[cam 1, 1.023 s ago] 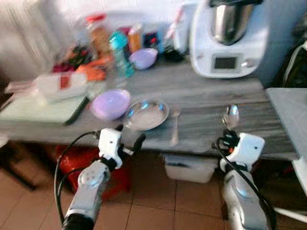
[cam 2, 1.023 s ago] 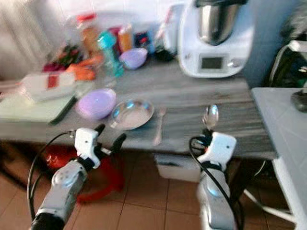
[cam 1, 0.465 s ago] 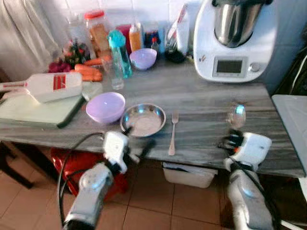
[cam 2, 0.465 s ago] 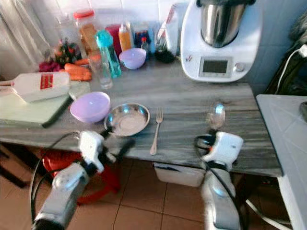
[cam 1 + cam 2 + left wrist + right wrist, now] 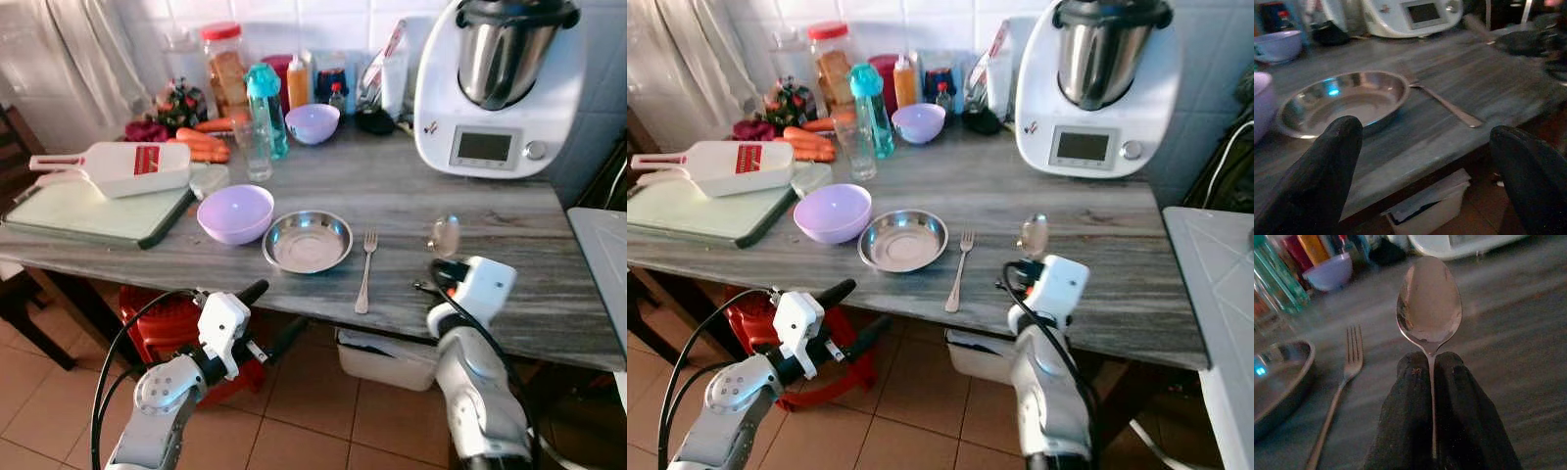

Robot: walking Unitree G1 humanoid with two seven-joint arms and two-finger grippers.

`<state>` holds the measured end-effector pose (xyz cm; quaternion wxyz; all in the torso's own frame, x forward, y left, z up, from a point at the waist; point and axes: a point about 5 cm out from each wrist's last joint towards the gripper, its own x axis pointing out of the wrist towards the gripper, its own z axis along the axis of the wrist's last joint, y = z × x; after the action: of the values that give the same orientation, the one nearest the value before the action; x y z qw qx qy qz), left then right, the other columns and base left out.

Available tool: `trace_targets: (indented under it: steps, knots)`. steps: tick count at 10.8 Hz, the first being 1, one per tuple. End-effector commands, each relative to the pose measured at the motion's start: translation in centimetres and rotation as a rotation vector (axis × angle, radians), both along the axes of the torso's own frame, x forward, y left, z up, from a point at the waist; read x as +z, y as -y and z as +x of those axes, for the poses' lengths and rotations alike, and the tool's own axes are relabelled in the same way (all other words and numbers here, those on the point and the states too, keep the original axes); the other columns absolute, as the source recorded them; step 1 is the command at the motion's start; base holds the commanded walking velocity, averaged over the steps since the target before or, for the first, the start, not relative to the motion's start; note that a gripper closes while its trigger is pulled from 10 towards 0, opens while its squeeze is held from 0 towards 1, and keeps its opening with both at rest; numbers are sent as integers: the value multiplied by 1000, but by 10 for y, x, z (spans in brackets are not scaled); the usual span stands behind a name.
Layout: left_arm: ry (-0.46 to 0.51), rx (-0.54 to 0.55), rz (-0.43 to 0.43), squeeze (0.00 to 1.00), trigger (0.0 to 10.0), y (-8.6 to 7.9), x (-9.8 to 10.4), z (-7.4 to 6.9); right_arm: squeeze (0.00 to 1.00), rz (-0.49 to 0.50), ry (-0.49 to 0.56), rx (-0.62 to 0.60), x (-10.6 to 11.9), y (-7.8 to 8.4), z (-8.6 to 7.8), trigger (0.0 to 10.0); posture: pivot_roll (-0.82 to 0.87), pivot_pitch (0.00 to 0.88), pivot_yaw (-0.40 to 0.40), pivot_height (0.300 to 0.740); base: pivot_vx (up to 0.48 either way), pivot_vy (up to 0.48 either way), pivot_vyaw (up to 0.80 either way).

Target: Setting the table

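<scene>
From the head camera, the right gripper [image 5: 438,275] holds a spoon [image 5: 444,235] about level above the near edge of the grey table [image 5: 509,225], to the right of the fork [image 5: 364,272] and steel plate [image 5: 307,241]. The left gripper [image 5: 266,315] hovers just off the table edge with fingers spread and nothing between them.

The left wrist view looks between its parted fingers [image 5: 1317,171] at the steel plate and fork on the table.

The right wrist view shows two fingers pressed together on the spoon's thin handle just under the bowl. The spoon looks light, stiff and slick, so a firm pinch on the handle probably suits it.
</scene>
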<state>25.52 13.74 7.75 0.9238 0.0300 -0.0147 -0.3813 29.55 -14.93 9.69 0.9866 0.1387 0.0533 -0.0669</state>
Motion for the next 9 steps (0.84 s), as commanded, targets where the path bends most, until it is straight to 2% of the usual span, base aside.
trace_targets:
  steps: [1,4,6,9]
  knots:
    - [5,-21,4,0,10000,0,3,-2,0,19,3,22,5,-7,6,10000,46,0,69,740,0,0,0]
    - [-18,-81,-16,0,10000,6,1,-5,0,-6,-76,29,9,-15,30,10000,43,0,60,740,0,0,0]
    - [-21,-94,-20,0,10000,8,2,-5,0,-26,-161,42,-2,-17,37,10000,41,0,60,740,0,0,0]
    - [-27,-101,-28,0,10000,12,2,-5,0,-43,-202,44,-10,-14,40,10000,42,0,60,740,0,0,0]
